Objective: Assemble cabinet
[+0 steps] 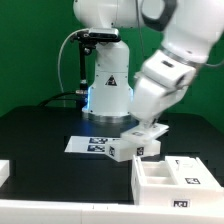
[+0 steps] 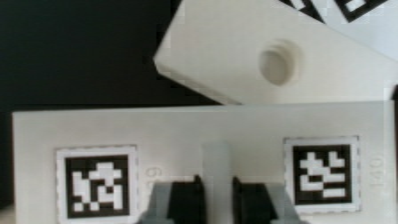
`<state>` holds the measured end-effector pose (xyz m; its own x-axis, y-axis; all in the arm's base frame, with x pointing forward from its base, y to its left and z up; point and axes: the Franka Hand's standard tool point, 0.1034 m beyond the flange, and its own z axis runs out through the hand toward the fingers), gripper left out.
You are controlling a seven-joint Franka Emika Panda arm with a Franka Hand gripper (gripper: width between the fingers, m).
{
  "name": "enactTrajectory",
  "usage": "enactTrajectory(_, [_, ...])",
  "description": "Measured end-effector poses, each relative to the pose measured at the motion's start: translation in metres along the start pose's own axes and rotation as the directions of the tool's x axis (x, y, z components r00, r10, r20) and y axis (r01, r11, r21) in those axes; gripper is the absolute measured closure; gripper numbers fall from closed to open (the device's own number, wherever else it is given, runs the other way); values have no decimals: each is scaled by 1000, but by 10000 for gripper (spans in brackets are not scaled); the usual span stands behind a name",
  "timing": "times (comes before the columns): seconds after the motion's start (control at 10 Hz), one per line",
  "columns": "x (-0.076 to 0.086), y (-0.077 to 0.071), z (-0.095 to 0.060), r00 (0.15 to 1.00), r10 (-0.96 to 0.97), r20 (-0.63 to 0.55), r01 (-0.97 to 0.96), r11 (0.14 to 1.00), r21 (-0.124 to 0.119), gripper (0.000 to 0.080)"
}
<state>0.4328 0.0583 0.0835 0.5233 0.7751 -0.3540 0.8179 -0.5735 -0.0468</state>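
My gripper point(image 1: 150, 128) reaches down over the table's middle, and its fingers point(image 2: 173, 200) are closed on a thin white cabinet panel point(image 2: 205, 150) that carries two square tags. The panel's raised handle shows as a white strip between the two fingers. In the exterior view the panel point(image 1: 146, 137) sits under the gripper. A white block point(image 2: 267, 60) with a round hole lies just beyond the panel, tilted. It also shows in the exterior view point(image 1: 124, 150). The open white cabinet box point(image 1: 168, 180) with inner walls stands at the exterior view's lower right.
The marker board point(image 1: 92, 145) lies flat on the black table beside the held panel, and one of its tags shows in the wrist view point(image 2: 347, 10). Another white part point(image 1: 5, 175) is cut off at the exterior view's left edge. The robot base point(image 1: 108, 85) stands behind.
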Motion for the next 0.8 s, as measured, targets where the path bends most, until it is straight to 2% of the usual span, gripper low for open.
enactTrajectory(0.1, [-17,4,2,993,112,-47,-113,994,-14,735])
enactTrajectory(0.2, [-26,4,4,962,257,-95,-258,966,7,735])
enactTrajectory(0.3, [-29,4,7,920,375,-116,-373,927,43,735])
enactTrajectory(0.5, [-25,1,7,893,437,-106,-434,900,49,735])
enactTrajectory(0.6, [-25,1,7,853,512,-102,-509,859,60,735])
enactTrajectory(0.7, [-25,2,6,800,591,-100,-586,806,75,735])
enactTrajectory(0.8, [-32,8,1,703,703,-110,-696,711,97,735])
